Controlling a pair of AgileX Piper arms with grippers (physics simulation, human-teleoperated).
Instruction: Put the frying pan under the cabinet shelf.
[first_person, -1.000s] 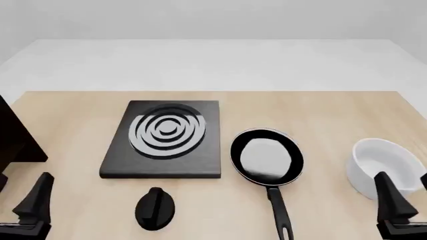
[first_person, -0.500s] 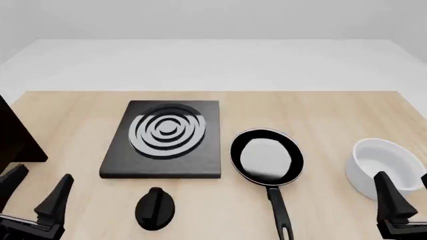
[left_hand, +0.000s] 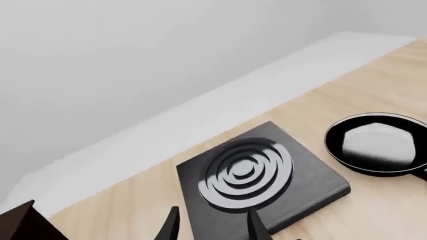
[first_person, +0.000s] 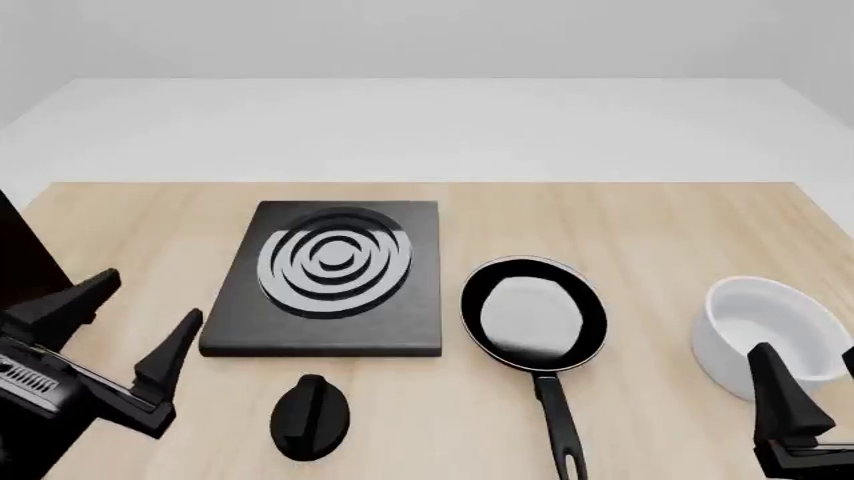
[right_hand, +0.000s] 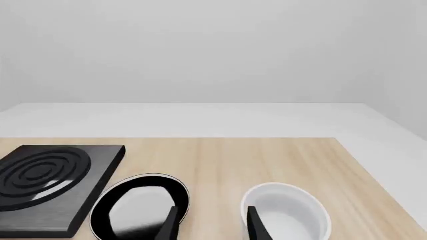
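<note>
Front view, nearest us, shows our two claws low over the near edge of the table (first_person: 694, 220). Our left claw (first_person: 127, 320) has its fingers spread wide apart and grips nothing; it sits between the cabinet (first_person: 30, 270) at the left edge and the black stove plate (first_person: 327, 280). Our right claw (first_person: 801, 395) hangs at the near right corner, just in front of the white bowl (first_person: 767, 330); the right wrist view shows its two fingertips parted with nothing between them.

A little further out, between the claws, we see the small black knob (first_person: 312, 416) lying on the table and, to its right, the frying pan (first_person: 534, 315). The pan rests flat on the wood, its long handle pointing back toward us, just beside the right edge of the stove plate and well apart from the cabinet. Neither claw touches it.

We judge the task barely begun: the pan has not been picked up, and everything is left to do. We must grasp the handle, carry the pan across past the stove plate, and set it under the shelf, of which only a dark sliver shows at far left.
</note>
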